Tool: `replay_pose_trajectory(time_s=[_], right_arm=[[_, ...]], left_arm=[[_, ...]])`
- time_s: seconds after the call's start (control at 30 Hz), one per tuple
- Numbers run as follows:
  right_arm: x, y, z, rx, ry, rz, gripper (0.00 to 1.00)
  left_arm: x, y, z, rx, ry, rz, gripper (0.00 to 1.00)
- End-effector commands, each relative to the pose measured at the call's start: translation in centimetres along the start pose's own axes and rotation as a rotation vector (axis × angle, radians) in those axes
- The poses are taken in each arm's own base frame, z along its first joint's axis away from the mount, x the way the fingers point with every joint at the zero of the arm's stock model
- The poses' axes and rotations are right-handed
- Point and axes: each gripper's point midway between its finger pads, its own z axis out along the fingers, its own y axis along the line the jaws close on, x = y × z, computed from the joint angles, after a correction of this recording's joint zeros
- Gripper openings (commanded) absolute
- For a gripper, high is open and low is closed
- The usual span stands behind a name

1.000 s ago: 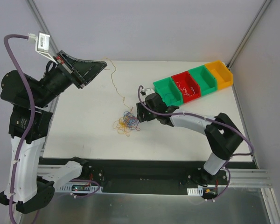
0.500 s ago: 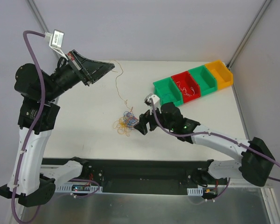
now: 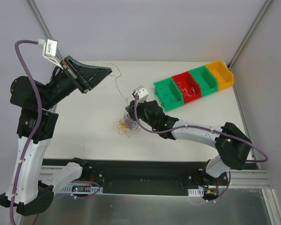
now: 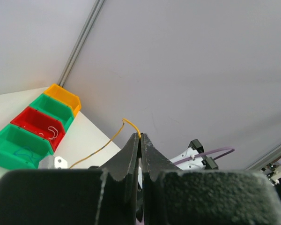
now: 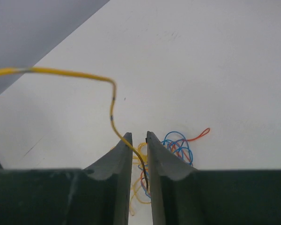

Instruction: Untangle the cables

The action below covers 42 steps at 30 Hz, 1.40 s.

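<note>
The cables lie as a small tangle (image 3: pixel 126 125) of blue, red and yellow strands on the white table (image 3: pixel 84 117); it also shows in the right wrist view (image 5: pixel 178 143). One yellow cable (image 3: pixel 116 83) rises from it up to my left gripper (image 3: pixel 110 70), which is raised at the back left. That gripper (image 4: pixel 140 137) is shut on the cable's end (image 4: pixel 126 123). My right gripper (image 3: pixel 129 111) hovers just above the tangle. Its jaws (image 5: pixel 139 136) stand a narrow gap apart, with the yellow cable (image 5: pixel 61 72) running down between them, not pinched.
A row of bins stands at the back right: green (image 3: pixel 168 93), red (image 3: pixel 186 85) with white strands inside, green (image 3: pixel 202 78) and orange (image 3: pixel 222 74). Thick purple cables run along both arms. Grey walls close in behind the table.
My right gripper has swung left and back onto the yellow cable above the tangle, and its jaws have narrowed around it. The left arm shifted slightly, still holding the cable end.
</note>
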Motion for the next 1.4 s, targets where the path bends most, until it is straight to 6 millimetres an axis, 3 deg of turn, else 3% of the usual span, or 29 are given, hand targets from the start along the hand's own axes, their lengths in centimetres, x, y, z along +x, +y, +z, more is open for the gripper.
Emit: replay_pose_trajectory(time_s=[0.0, 0.03, 0.13, 0.2, 0.33, 0.43, 0.53, 0.63, 0.77, 0.87, 0.97, 1.03, 1.1, 1.23, 1.37], right_arm=[[-6.3, 0.5, -0.3, -0.003, -0.183, 0.033, 0.09], [-6.8, 0.5, -1.1, -0.007, -0.19, 0.03, 0.0], [-9.9, -0.2, -4.1, 0.018, -0.227, 0.069, 0.0], [-12.6, -0.4, -5.8, 0.011, -0.211, 0.16, 0.0], [-18.2, 1.0, -8.1, -0.177, -0.161, 0.306, 0.0], [-21.6, 1.7, -9.4, -0.278, -0.182, 0.368, 0.0], [-23.5, 2.2, -10.8, -0.329, -0.176, 0.389, 0.0], [-23.2, 1.1, -12.5, -0.253, -0.152, 0.363, 0.0], [-20.4, -1.7, -16.1, -0.099, -0.135, 0.331, 0.0], [-15.7, -5.2, -18.5, 0.089, -0.063, 0.305, 0.0], [-9.7, -9.8, -20.5, 0.324, 0.016, 0.307, 0.0], [-6.3, -12.7, -22.1, 0.482, 0.068, 0.319, 0.0], [-3.0, -14.3, -23.2, 0.578, 0.135, 0.341, 0.0], [1.6, -15.6, -23.8, 0.636, 0.237, 0.365, 0.0], [4.3, -16.6, -25.2, 0.707, 0.348, 0.373, 0.0]], left_arm=[[-0.4, 0.0, -0.8, 0.012, -0.065, 0.097, 0.0], [-0.2, 0.6, -1.0, -0.003, -0.071, 0.109, 0.0], [1.0, 2.5, -1.8, -0.061, -0.073, 0.153, 0.0], [2.4, 4.9, -2.2, -0.14, -0.042, 0.163, 0.0], [4.7, 10.1, -3.7, -0.333, -0.008, 0.173, 0.0], [6.0, 12.4, -4.5, -0.414, 0.003, 0.155, 0.0], [7.1, 13.5, -4.6, -0.436, 0.019, 0.108, 0.0], [9.2, 14.7, -3.9, -0.415, 0.065, 0.022, 0.0], [12.6, 15.7, -1.6, -0.279, 0.133, -0.103, 0.0], [16.5, 16.5, 0.4, -0.255, 0.219, -0.146, 0.0], [22.1, 17.0, 3.1, -0.289, 0.337, -0.168, 0.0], [26.0, 18.2, 4.5, -0.34, 0.407, -0.188, 0.0], [30.5, 20.6, 5.7, -0.402, 0.498, -0.201, 0.0], [37.2, 22.6, 6.8, -0.449, 0.616, -0.154, 0.0], [41.4, 22.9, 7.5, -0.439, 0.67, -0.141, 0.0]])
